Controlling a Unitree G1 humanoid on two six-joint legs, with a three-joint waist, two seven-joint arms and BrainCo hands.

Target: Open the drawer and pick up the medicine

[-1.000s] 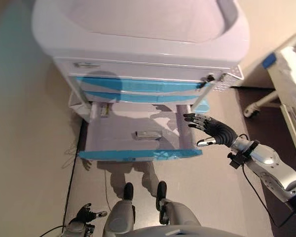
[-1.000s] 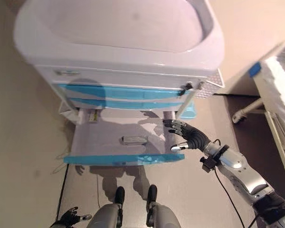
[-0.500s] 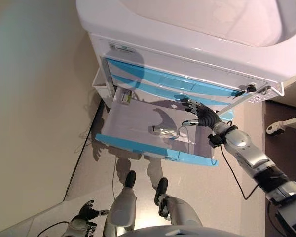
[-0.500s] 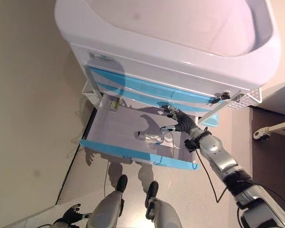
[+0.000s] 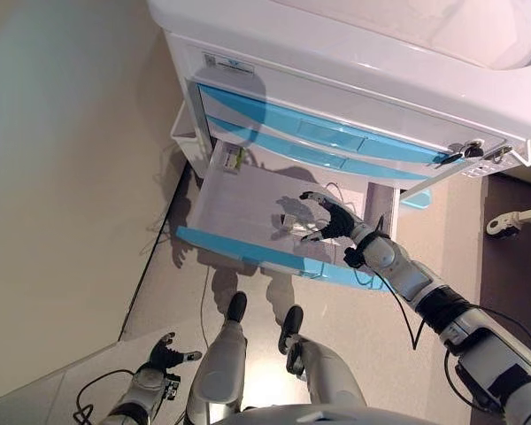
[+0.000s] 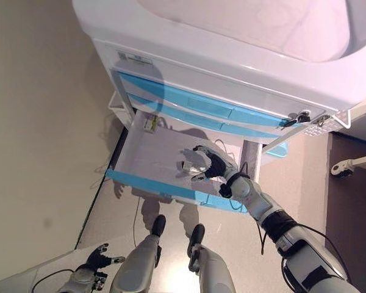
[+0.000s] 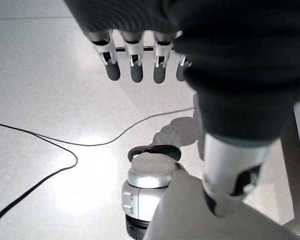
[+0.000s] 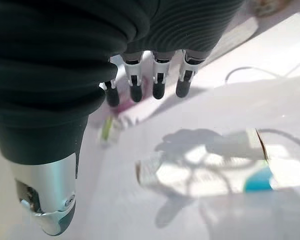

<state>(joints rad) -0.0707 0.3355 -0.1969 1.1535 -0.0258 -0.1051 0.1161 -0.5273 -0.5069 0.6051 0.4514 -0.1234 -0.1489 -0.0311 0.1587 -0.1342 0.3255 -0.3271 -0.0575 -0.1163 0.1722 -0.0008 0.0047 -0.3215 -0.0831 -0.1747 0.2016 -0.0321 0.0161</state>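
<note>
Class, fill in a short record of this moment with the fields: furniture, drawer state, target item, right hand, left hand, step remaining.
furniture: white medical cart with blue-fronted drawers
drawer state: lowest blue-edged white drawer pulled out; upper drawers closed
target item: small white medicine box with a blue patch lying on the drawer floor
right hand: right hand open, hovering above the box, fingers spread, not touching it
left hand: left hand open, low beside the robot, idle over the floor
step remaining: box not yet grasped
</note>
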